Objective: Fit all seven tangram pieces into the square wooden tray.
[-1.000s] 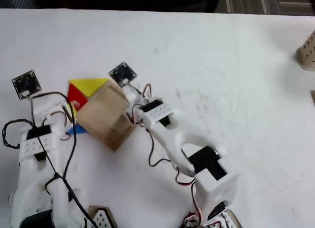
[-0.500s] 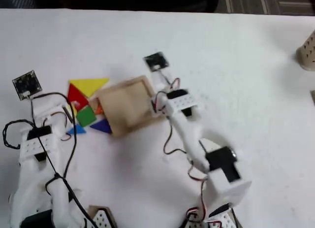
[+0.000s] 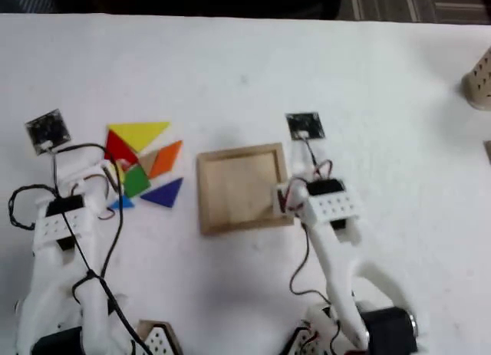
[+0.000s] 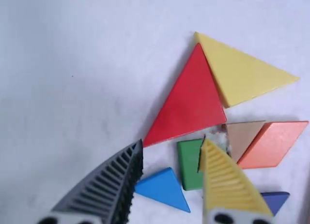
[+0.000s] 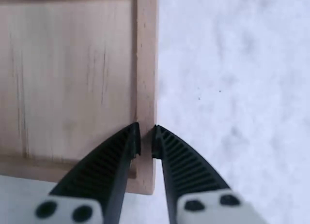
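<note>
Seven tangram pieces point(image 3: 136, 181) lie in a bunch on the white table point(image 3: 253, 71), all of them outside the wooden tray point(image 3: 238, 188). The tray lies flat near the bunch, on your right arm's side, with a strip of bare table between them.

Your right end effector point(image 5: 146, 132) is clenched on the tray's rim. One black finger sits inside the tray and the other sits outside, with the rim pinched between them. From the high view, you can see it holds the side of the tray farthest from the pieces.

Your left end effector point(image 4: 172, 145) is released. Its black finger and its yellow finger are spread wide apart above the bunch. The yellow finger hangs over the green square point(image 4: 190, 163). The black finger's tip is near one sharp corner of the red triangle point(image 4: 186, 100). The small blue triangle point(image 4: 162, 187) lies between the two fingers.

The yellow triangle point(image 4: 240, 74) lies with one side against the red triangle. The tan triangle point(image 4: 240, 133) touches the orange slanted piece point(image 4: 271, 142). The dark blue triangle point(image 4: 276, 201) peeks out from behind the yellow finger. You cannot tell if the left fingers touch the table
</note>
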Available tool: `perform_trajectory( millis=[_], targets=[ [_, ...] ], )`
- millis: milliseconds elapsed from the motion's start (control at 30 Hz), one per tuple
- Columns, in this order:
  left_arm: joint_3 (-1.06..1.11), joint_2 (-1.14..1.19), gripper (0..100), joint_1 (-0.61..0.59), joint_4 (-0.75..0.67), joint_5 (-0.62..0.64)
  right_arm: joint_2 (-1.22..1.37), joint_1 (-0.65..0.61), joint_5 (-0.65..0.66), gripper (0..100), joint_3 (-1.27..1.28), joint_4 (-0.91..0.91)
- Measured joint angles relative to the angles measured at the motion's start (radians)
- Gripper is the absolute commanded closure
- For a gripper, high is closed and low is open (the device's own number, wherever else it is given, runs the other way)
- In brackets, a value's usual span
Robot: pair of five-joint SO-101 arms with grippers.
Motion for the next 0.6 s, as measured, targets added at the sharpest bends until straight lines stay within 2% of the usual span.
perform_trajectory(
  millis=[67,233,600],
  targets=[
    [0.0,0.0,79,0.023,0.014,-0.003,-0.038,0.025,0.0,96.0,0.048,-0.034],
    [0.0,0.0,79,0.08,0.031,-0.101,-0.08,0.048,0.0,86.8,0.078,-0.041],
    [0.0,0.0,79,0.155,0.078,-0.132,-0.08,0.083,0.014,93.9,0.08,-0.041]
  ],
)
